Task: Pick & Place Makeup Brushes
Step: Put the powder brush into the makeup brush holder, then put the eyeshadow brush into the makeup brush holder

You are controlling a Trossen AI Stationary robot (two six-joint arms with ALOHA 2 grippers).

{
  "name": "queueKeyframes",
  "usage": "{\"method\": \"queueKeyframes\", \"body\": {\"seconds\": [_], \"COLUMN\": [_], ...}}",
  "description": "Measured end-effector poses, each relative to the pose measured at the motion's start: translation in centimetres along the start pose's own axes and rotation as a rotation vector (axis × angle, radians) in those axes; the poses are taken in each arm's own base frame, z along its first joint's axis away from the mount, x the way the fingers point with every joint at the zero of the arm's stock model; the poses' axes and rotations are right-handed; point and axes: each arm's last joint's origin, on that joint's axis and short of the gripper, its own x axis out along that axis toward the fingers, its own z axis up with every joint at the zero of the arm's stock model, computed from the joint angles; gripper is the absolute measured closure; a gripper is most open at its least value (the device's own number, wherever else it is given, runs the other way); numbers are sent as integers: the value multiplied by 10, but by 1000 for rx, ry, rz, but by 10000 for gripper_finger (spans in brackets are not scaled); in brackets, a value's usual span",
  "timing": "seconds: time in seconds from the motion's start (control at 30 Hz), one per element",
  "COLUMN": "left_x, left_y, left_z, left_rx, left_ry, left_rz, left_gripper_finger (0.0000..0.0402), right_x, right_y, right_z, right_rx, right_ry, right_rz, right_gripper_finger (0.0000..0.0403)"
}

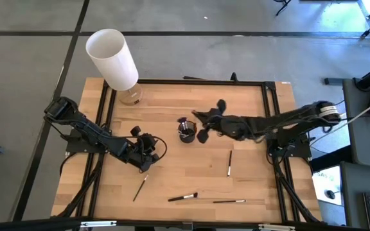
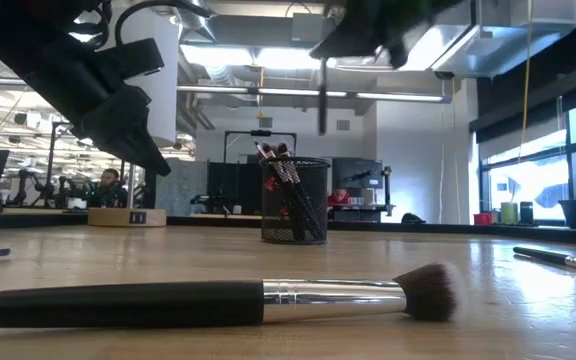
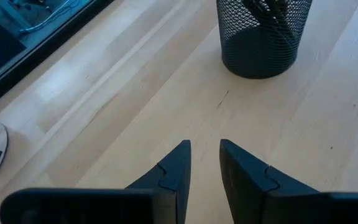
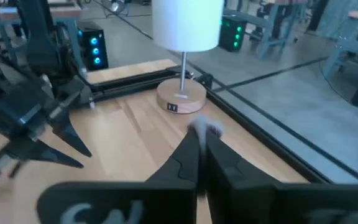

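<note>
While my right gripper [image 4: 199,149] pinches one brush [image 2: 322,95] above the mesh cup [image 1: 186,130], four makeup brushes [image 1: 182,197] lie on the wooden table [image 1: 249,102]. My left gripper [image 3: 205,158] hovers slightly open, empty. A lamp [image 1: 112,58] stands far left.

lamp [image 1: 113,59], mesh cup [image 1: 185,131], perhaps monitors behind.

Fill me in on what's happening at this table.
Two robot arms are gathering makeup brushes into a black mesh cup mid-table. The right claw is pinched on a brush, holding it upright in the air just beside the cup, which already holds several. The left claw hangs open and empty, short of the cup. Four brushes lie on the table, among them a black-handled one near the front edge.
</note>
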Motion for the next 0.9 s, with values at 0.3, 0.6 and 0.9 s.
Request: {"method": "queueKeyframes", "body": {"seconds": [0.3,0.6,0.9], "left_x": [0,0,0], "left_y": [1,0,0], "left_z": [1,1,1], "left_rx": [1,-5,-10], "left_ry": [-28,-29,-27], "left_rz": [25,21,17], "left_gripper_finger": [320,320,320], "right_x": [38,39,10], "right_y": [8,1,5], "right_z": [-31,-19,14], "right_rx": [-69,-87,-273], "right_ry": [55,161,650], "right_rz": [73,156,438], "right_gripper_finger": [349,229,197]}}
